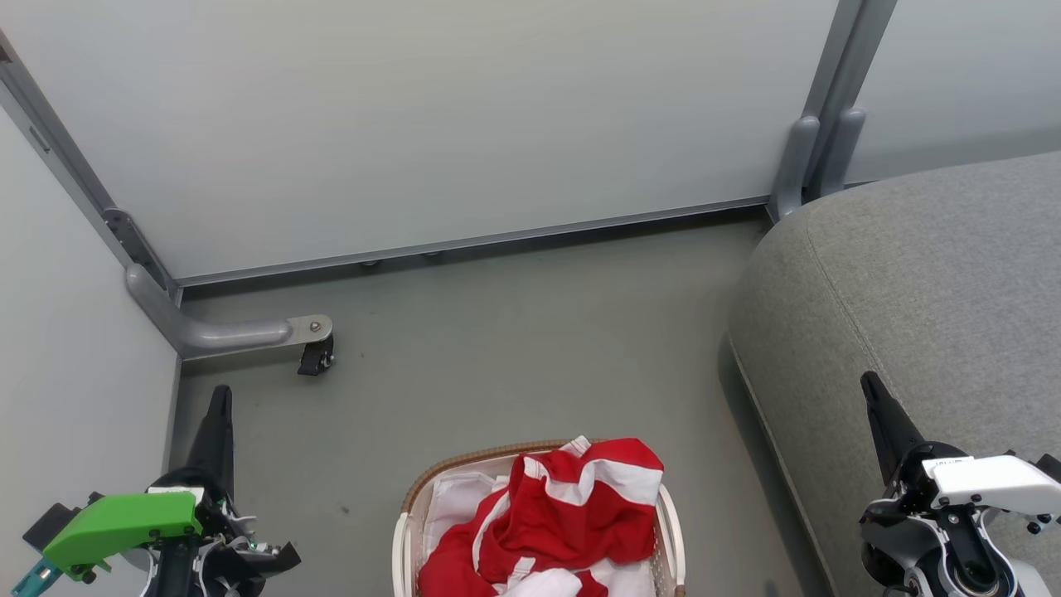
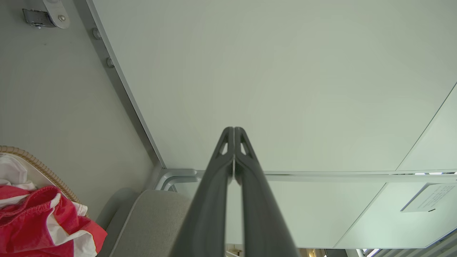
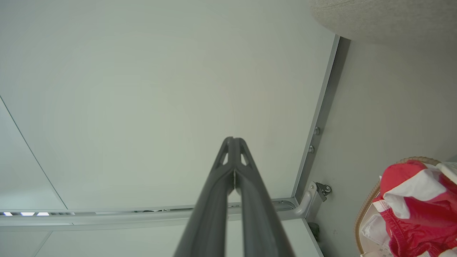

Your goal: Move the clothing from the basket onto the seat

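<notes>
Grey floor (image 1: 514, 332): one basket (image 1: 431, 477), red clothing (image 1: 572, 514) heaped inside; one seat (image 1: 912, 290); left gripper (image 2: 234, 132), right gripper (image 3: 234, 140) both closed.

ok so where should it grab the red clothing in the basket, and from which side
Pinch the clothing at the bunched red-and-white fold humped highest by the far rim of the basket, coming down from above. It stands proud of the rim there, and the walls block a side approach. The left gripper and right gripper are shut; open the jaws first.

Left tool (image 1: 220, 402) and right tool (image 1: 873, 391) both closed, fingers pointing forward.
</notes>
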